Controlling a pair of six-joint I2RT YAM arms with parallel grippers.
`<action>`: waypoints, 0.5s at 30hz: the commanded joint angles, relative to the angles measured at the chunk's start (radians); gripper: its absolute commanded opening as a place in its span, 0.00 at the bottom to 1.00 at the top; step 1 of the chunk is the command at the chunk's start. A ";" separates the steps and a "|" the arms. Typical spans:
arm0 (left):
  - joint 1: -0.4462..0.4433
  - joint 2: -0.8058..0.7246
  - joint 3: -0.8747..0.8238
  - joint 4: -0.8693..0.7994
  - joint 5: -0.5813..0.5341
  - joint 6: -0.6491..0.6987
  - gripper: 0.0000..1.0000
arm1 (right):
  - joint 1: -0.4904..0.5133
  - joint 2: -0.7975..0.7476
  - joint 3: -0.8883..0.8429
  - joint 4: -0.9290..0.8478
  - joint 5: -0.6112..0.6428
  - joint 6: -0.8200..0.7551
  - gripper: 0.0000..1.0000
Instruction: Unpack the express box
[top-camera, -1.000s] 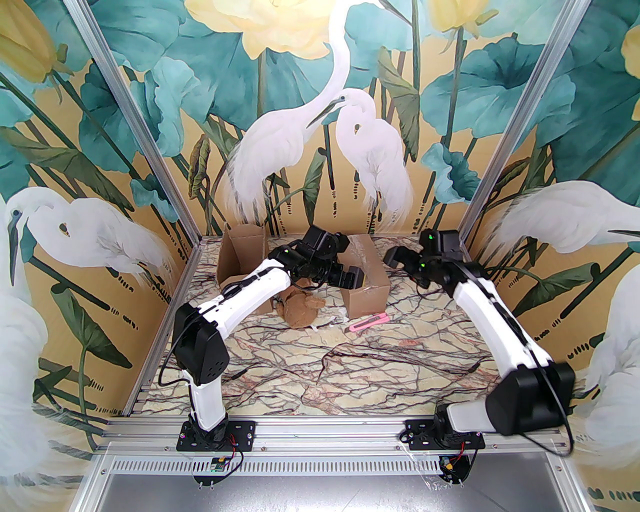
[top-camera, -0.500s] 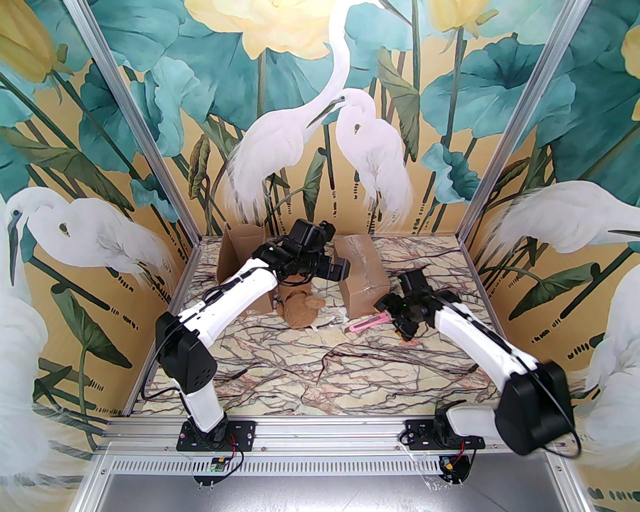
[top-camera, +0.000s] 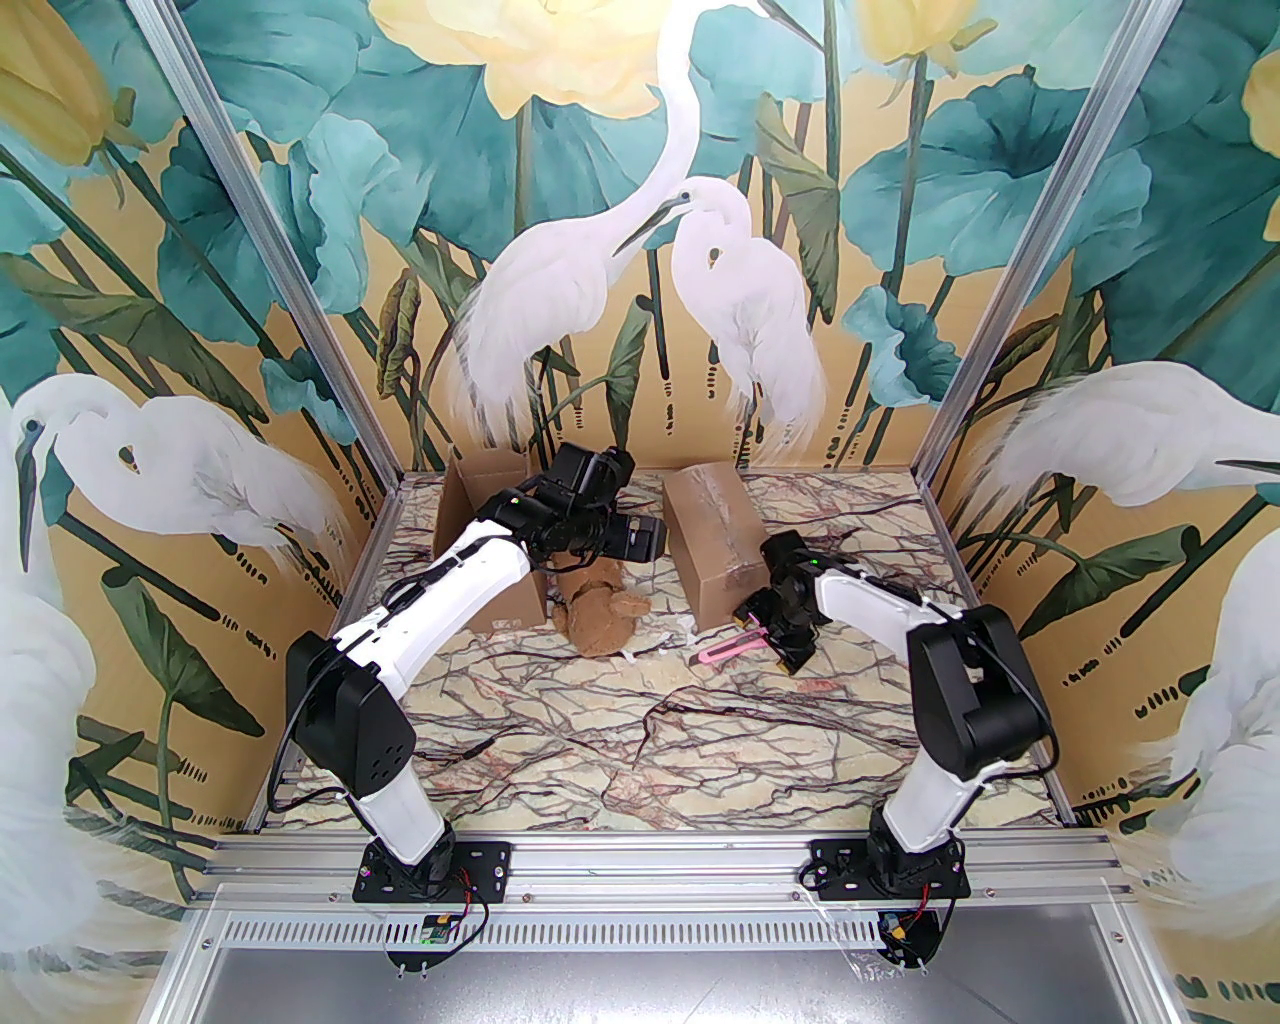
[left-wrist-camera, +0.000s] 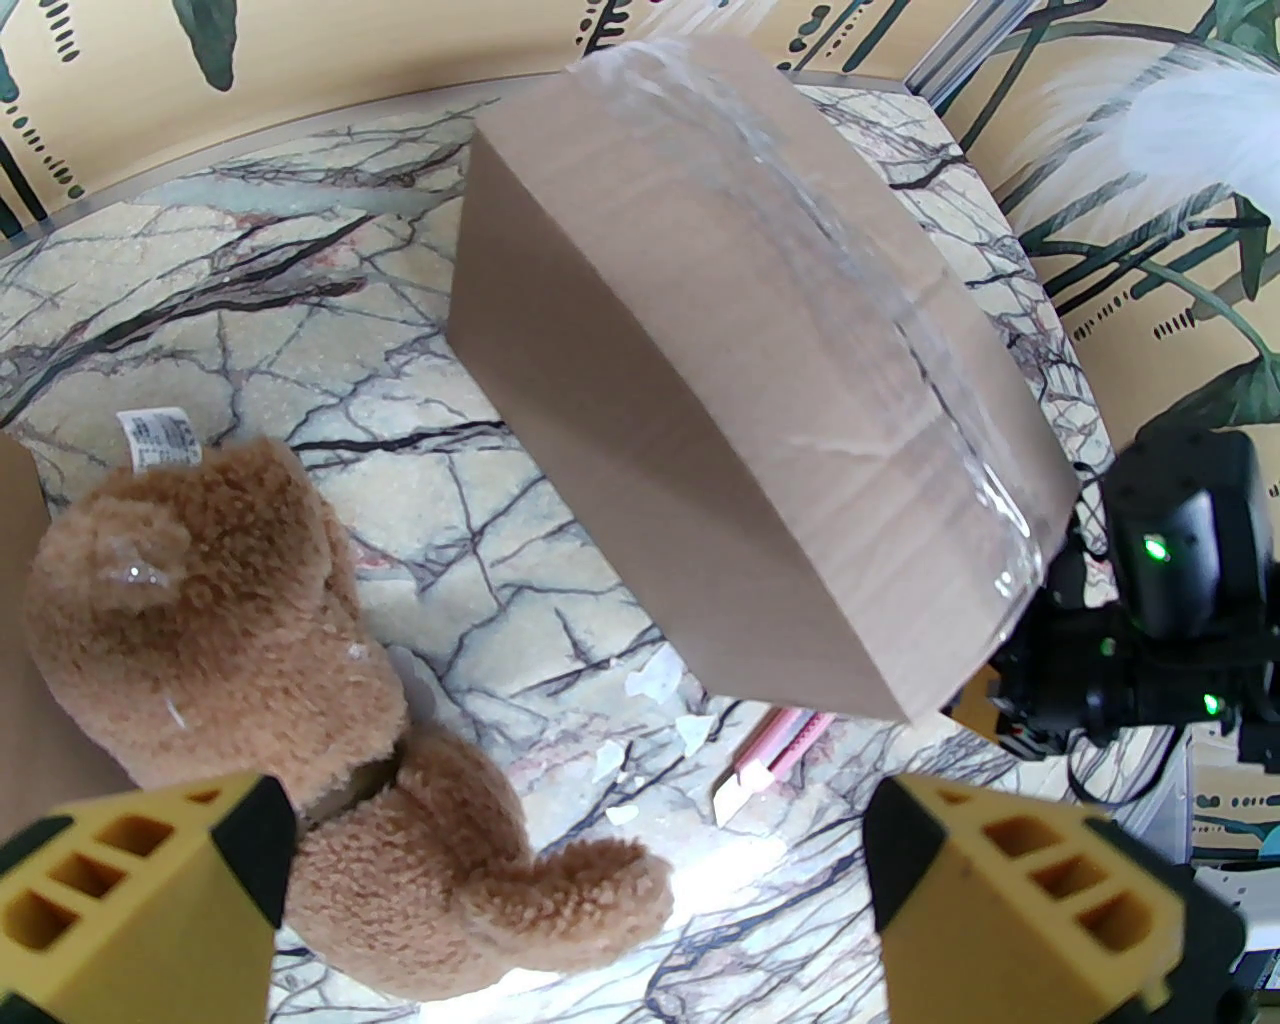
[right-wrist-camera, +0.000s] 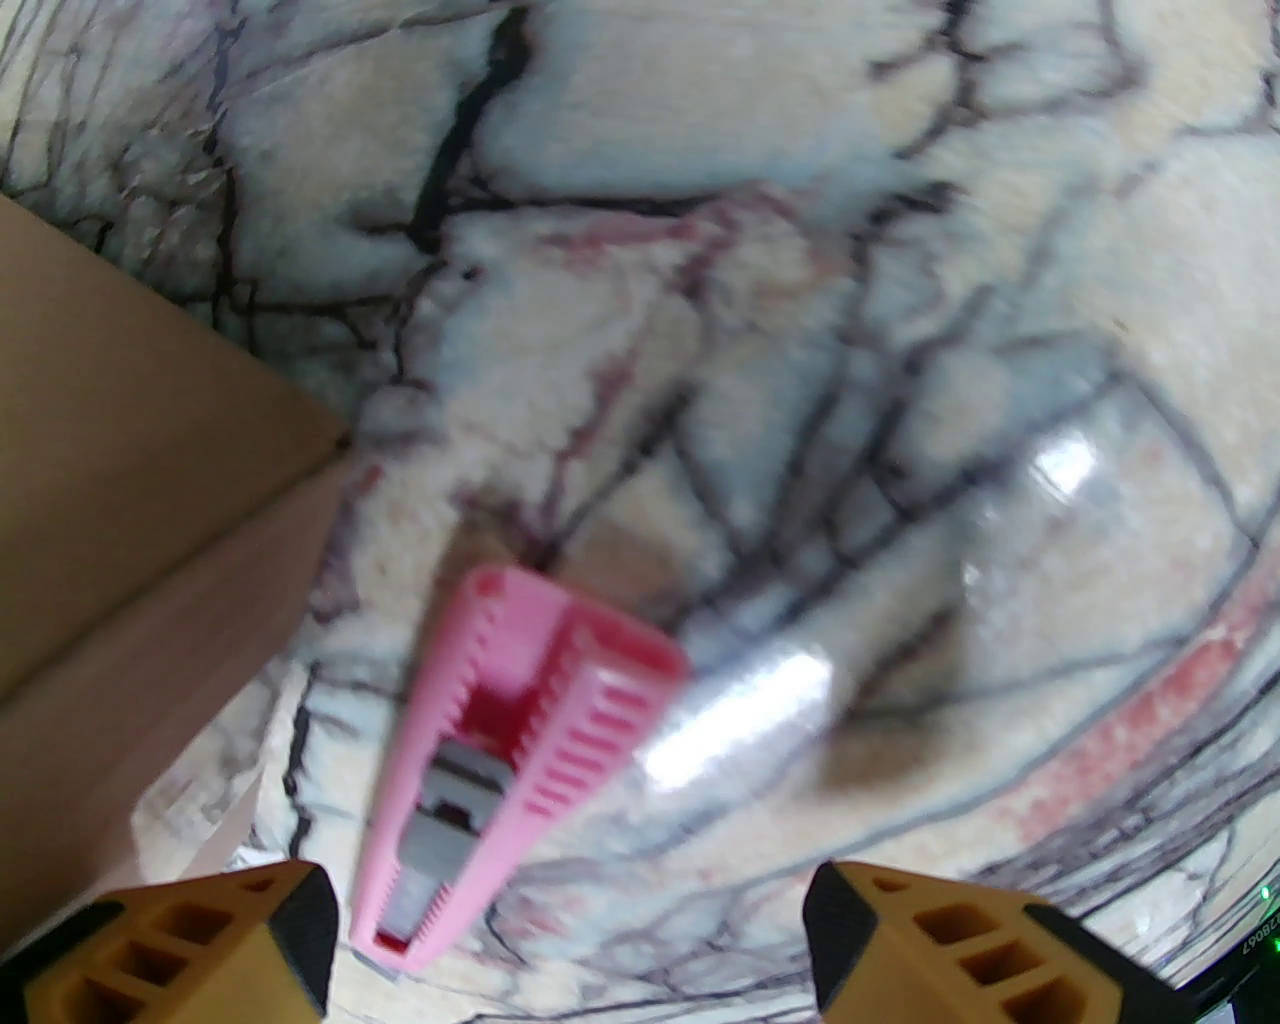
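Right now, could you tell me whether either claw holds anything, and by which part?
Nothing is held. Both are open: the right claw over the pink box cutter, the left claw near the teddy bear.

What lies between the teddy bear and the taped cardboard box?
Bare marble tabletop with a few small pale scraps, clearest in the left wrist view.

A closed brown cardboard box (top-camera: 718, 540) rests flat on its base toward the back of the marble table (top-camera: 700, 740), turned a little askew. Its flaps are shut under a strip of clear tape (left-wrist-camera: 880, 280) that runs along the top and down the near end. A pink utility knife (top-camera: 727, 650) lies flat on the table just beside the box's near right corner, butt end nearest the box.
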 joint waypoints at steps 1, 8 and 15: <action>0.010 -0.029 -0.017 -0.017 -0.019 0.010 0.99 | 0.005 0.035 0.035 -0.022 0.009 -0.007 0.85; 0.012 -0.022 -0.029 -0.011 -0.014 -0.005 0.99 | 0.004 0.105 0.078 -0.069 0.002 -0.007 0.85; 0.012 -0.023 -0.039 -0.005 -0.012 -0.016 0.99 | 0.009 0.135 0.115 -0.112 0.023 0.054 0.79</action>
